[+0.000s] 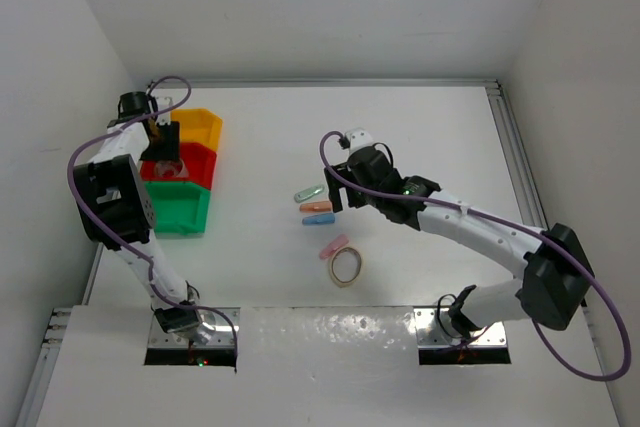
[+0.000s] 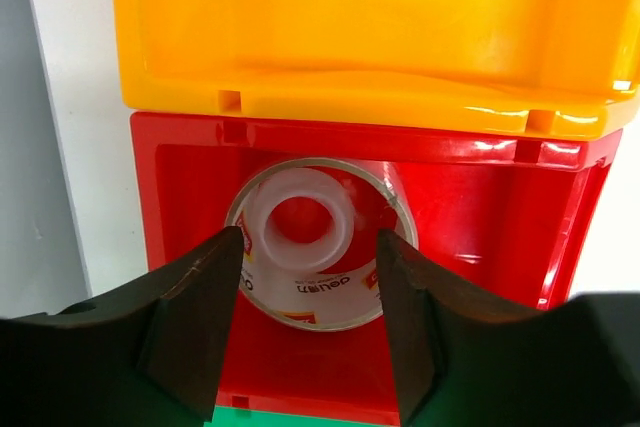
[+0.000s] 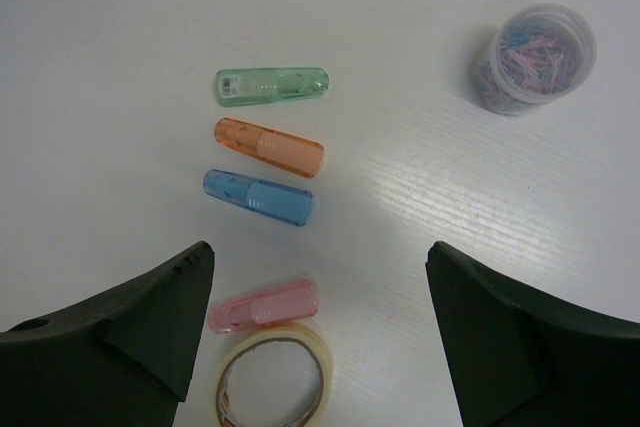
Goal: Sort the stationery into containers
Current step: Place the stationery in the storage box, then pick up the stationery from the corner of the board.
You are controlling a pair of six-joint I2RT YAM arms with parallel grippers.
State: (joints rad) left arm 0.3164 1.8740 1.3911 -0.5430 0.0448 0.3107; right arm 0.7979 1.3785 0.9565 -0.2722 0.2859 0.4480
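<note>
The four pastel pieces, green (image 3: 272,85), orange (image 3: 270,145), blue (image 3: 258,197) and pink (image 3: 265,305), lie in a column mid-table, the pink one against a tan tape ring (image 3: 275,337) on its near side. I judge them light, stiff and slick, best pinched across the short width at mid-length. My right gripper (image 3: 320,252) hangs over them, jaws wide and empty. At far left my left gripper (image 2: 310,239) stands parted above a tape roll (image 2: 310,282) lying in the red bin (image 2: 480,227).

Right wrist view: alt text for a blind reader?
A green capsule, orange capsule and blue capsule lie in a column, a pink capsule below against a tape ring. A clear tub of paper clips stands upper right; the open right pincer frames the bottom.
</note>
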